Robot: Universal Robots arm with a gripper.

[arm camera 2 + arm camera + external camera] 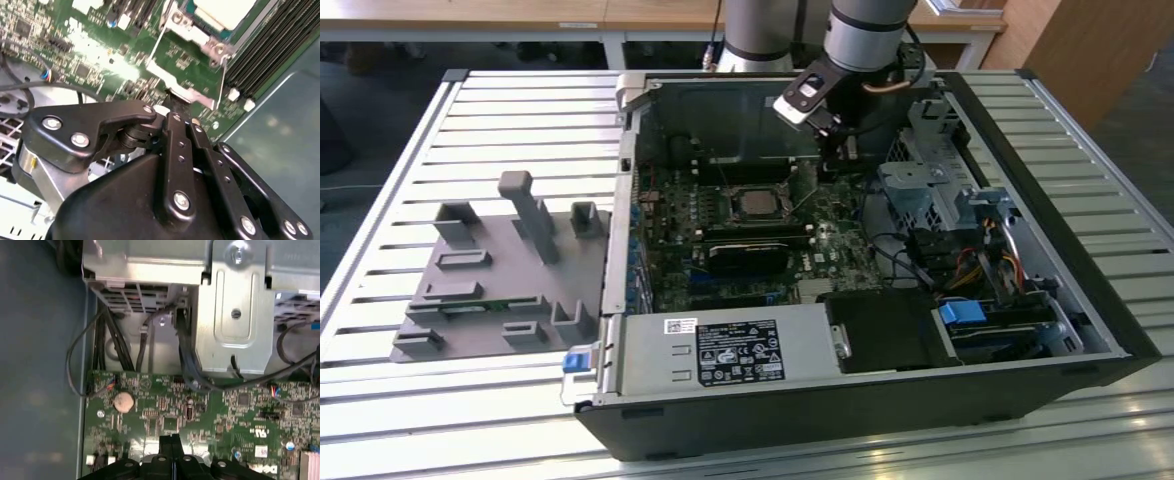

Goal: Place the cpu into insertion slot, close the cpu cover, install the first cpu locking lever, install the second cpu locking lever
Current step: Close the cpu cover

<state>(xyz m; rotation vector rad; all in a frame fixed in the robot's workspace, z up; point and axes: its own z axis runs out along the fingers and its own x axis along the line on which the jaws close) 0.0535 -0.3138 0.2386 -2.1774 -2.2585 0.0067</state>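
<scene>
You're holding the gripper [835, 150] down inside the open computer case [854, 415], just past the socket toward the exterior view's right. In the first wrist view its fingers [165, 442] are pressing together, tips hanging low over the green motherboard [240, 405], near the round coin battery [124, 401]. In the second wrist view those tips are meeting a silver tab beside the cpu cover [197, 35]; I can't tell whether they're pinching it. The cpu [754, 203] is lying in the insertion slot [727, 205], silver top showing.
</scene>
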